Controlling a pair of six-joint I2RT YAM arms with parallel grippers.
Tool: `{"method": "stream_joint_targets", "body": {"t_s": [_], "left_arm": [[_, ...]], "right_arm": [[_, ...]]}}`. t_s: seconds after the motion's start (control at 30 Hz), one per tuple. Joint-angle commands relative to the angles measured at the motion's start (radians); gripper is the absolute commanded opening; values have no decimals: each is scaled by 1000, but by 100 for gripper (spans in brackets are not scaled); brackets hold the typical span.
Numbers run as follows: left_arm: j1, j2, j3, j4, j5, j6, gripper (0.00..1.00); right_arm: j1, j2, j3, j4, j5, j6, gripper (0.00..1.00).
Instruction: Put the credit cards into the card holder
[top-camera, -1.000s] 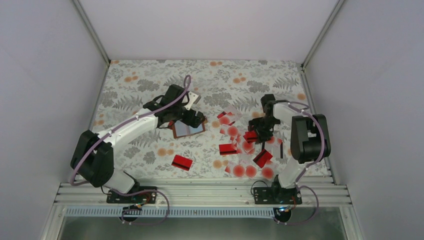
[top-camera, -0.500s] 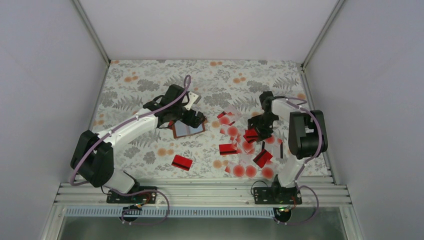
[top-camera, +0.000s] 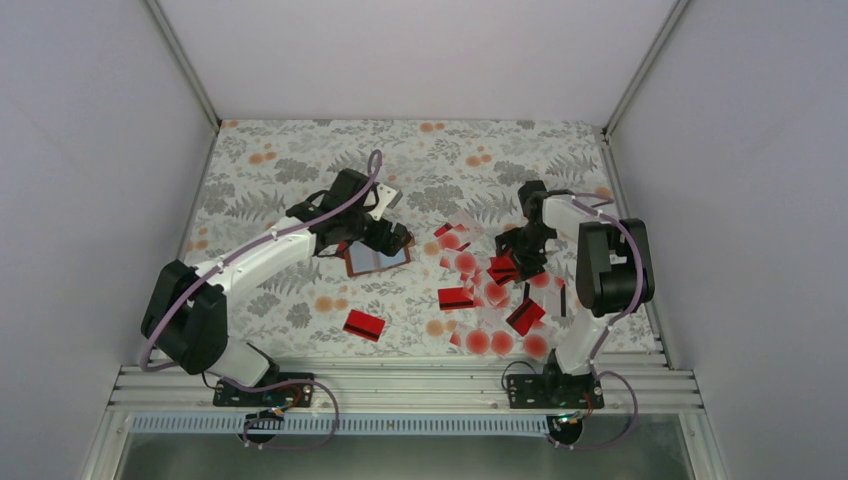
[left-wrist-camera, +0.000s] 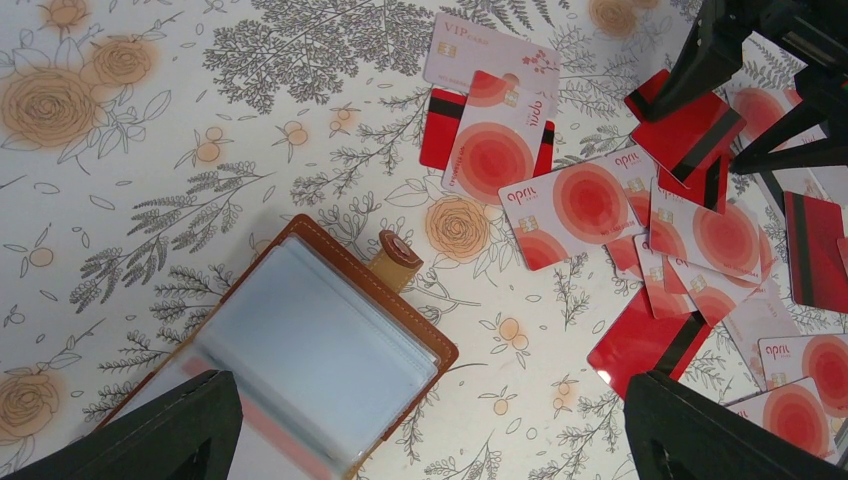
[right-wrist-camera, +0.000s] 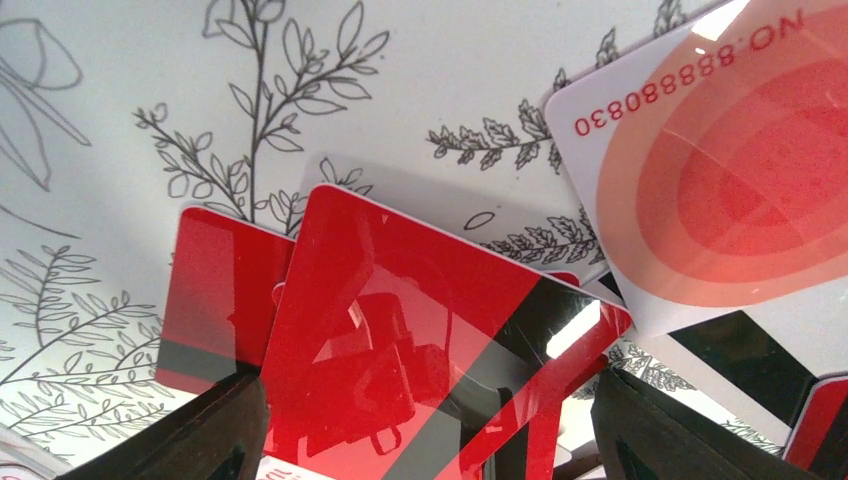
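Note:
The card holder (left-wrist-camera: 320, 350), a brown leather wallet, lies open with its pale grey-blue sleeves facing up; it also shows in the top view (top-camera: 377, 259). My left gripper (left-wrist-camera: 430, 400) is open well above it, one finger over the holder's near-left part, the other over the table beside a red card. Several credit cards (top-camera: 480, 290) lie scattered at the right, red ones with a black stripe and whitish ones with a red dot. My right gripper (right-wrist-camera: 420, 400) is open, low over the pile, its fingers on either side of a glossy red card (right-wrist-camera: 400, 330).
A lone red card (top-camera: 364, 324) lies near the front, left of centre. More red cards (top-camera: 524, 315) lie near the right arm's base. Grey walls enclose the floral table (top-camera: 300, 180); an aluminium rail (top-camera: 400, 385) runs along the near edge.
My right gripper has shifted slightly over the card pile. The left arm and the card holder have not moved.

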Motion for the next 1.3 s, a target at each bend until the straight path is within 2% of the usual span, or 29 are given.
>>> {"method": "stream_joint_targets", "body": {"t_s": [0.0,0.47,0.8,1.1,1.27], "left_arm": [[3,-16,10,-3,10,20,95],[4,-15,15,-6,8,21,95],[4,-8,24,-11,6,25,95],[4,-1,24,-15,5,28,95],[3,5,30,-15,4,28,95]], "right_arm": [[8,-12,20,11,37,5,82],[9,-35,67,-8,26,15,82],[11,33,63,14,23,11,81],[11,92,11,26,13,6,77],[14,104,4,7,35,0,66]]}}
